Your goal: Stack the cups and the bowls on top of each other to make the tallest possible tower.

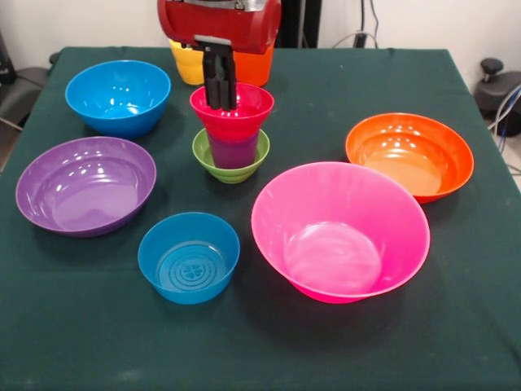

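A tower stands mid-table: a small green bowl (230, 165) holds a purple cup (234, 151), and a red bowl (236, 114) sits on the cup. My gripper (220, 104) hangs straight down over the red bowl's left half. Its black fingers (213, 85) are pressed close together, with the tips inside the bowl's mouth, and nothing shows between them. A yellow cup (186, 67) and an orange cup (256, 72) stand behind the tower, partly hidden by the red arm head.
A mid-sized blue bowl (118, 96) sits at the back left and a purple bowl (85, 185) at the left. A small blue bowl (189, 257) is at the front, a large pink bowl (340, 230) at the front right, and an orange bowl (409, 155) at the right.
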Controlling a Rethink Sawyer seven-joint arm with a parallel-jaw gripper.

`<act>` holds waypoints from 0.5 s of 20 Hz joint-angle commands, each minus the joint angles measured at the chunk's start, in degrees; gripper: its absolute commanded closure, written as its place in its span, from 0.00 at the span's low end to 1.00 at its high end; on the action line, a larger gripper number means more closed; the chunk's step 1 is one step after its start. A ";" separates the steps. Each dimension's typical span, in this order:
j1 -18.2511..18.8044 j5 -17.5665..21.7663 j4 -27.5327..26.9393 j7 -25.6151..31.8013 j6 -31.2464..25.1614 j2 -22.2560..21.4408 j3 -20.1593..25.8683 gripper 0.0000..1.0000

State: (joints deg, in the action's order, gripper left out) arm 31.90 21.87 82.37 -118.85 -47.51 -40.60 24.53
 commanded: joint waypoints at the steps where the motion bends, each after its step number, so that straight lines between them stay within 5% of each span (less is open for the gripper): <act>1: -0.84 3.44 3.17 7.33 -5.35 3.82 -0.98 1.00; 10: -1.31 4.92 5.46 6.52 -2.78 2.26 -1.88 1.00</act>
State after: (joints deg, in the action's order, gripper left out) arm 31.58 22.16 82.86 -118.85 -47.65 -40.71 24.42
